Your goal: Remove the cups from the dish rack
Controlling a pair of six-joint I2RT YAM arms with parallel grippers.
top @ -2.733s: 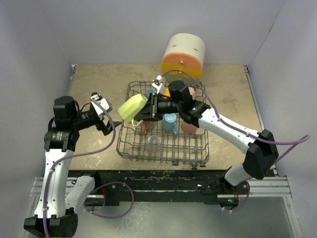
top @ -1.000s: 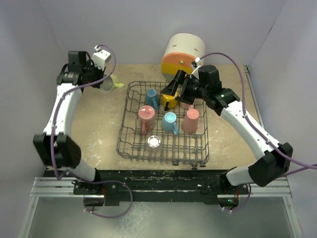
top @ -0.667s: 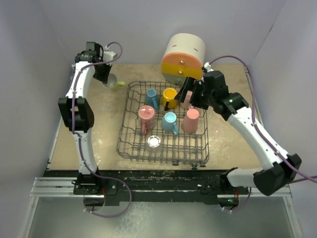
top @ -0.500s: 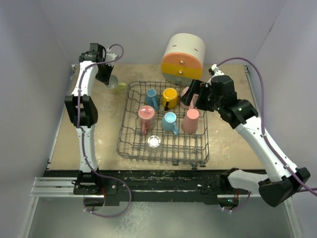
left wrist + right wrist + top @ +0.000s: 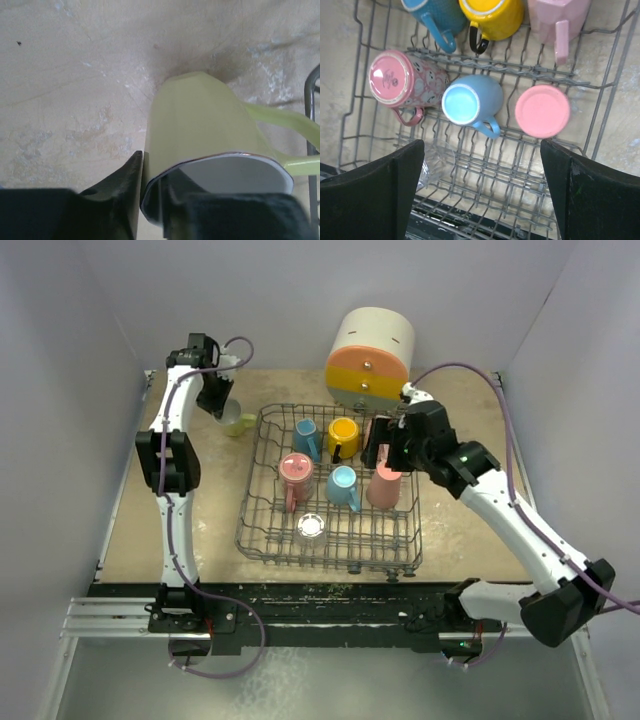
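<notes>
A lime-yellow cup (image 5: pixel 210 125) stands upright on the table just left of the dish rack (image 5: pixel 330 558). My left gripper (image 5: pixel 155 200) is open a little. One finger is outside the cup's wall and the other inside, the gap wider than the wall. In the top view the left gripper (image 5: pixel 222 405) sits above this cup (image 5: pixel 238 423). My right gripper (image 5: pixel 482 187) hangs wide open over the rack, holding nothing. Below it lie a blue cup (image 5: pixel 432 15), a yellow cup (image 5: pixel 492 17), a pale pink cup (image 5: pixel 560 20), a patterned pink cup (image 5: pixel 400 82), a light blue cup (image 5: pixel 470 102), an upturned pink cup (image 5: pixel 542 111) and a clear glass (image 5: pixel 432 165).
A big cream-and-orange cylinder (image 5: pixel 370 355) stands right behind the rack. Grey walls close in the table on the left, back and right. The rack wire (image 5: pixel 312 120) runs close to the lime cup's handle.
The left arm swung the lime cup to the back left, set it on the table, and its jaws loosened. The right gripper drifted right and nearer over the rack, opening wide.
</notes>
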